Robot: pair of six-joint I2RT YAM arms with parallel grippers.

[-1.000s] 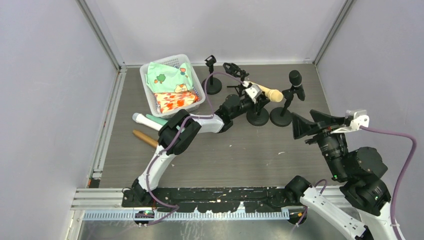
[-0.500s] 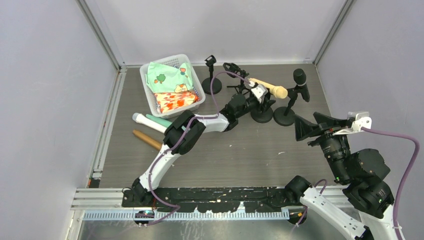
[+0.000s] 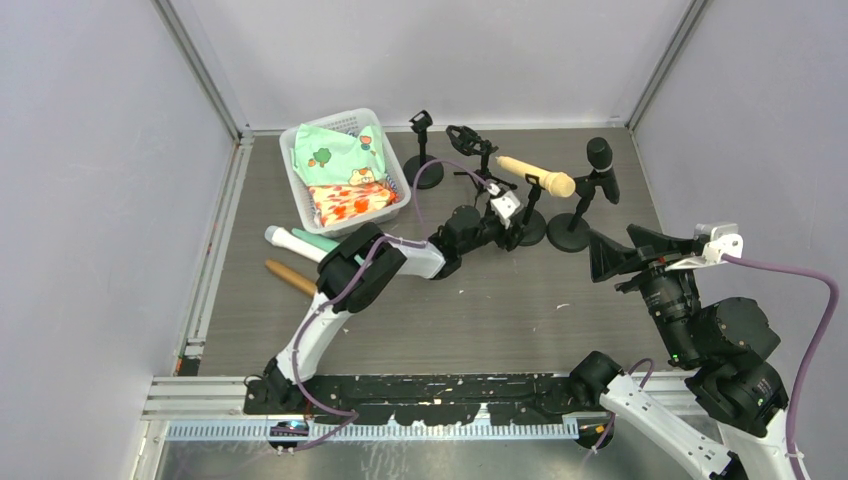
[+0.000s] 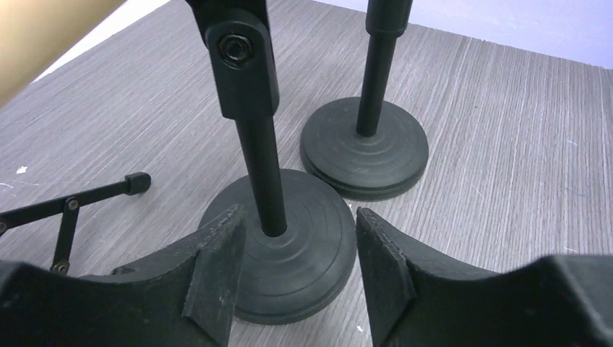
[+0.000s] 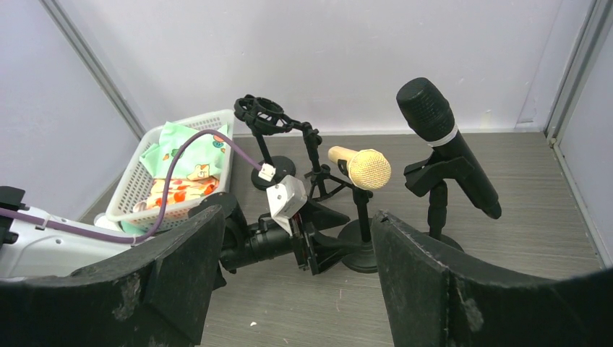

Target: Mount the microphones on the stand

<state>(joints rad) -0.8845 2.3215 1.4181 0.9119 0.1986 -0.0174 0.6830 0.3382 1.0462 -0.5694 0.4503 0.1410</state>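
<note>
done 2/5: cream round-headed stick mic (image 3: 537, 174) clipped in black round-base stand (image 4: 262, 166), right above left pincer (image 4: 298, 217); black handheld mic (image 3: 600, 165) clipped ahead of right pincer (image 5: 296, 217) | pincers: both apart, empty | todo: white mic (image 3: 280, 237), mint-green mic (image 3: 312, 238), brown mic (image 3: 290, 277) lying loose, well left of left pincer

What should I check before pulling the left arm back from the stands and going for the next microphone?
1. Cream stick microphone seated in its clip: ok, no pincer touches it.
2. Left pincer open and empty: ok.
3. Left pincer clear of the round-based black stand that carries the cream one: not ok, the post is just ahead of the fingertips and the base lies beneath them.
4. Black stick microphone clipped on its own stand: ok.
5. Right pincer open and empty: ok.
6. White microphone, mint green microphone and brown microphone mounted: not ok, all three lie on the grey wood-grain table.
</note>
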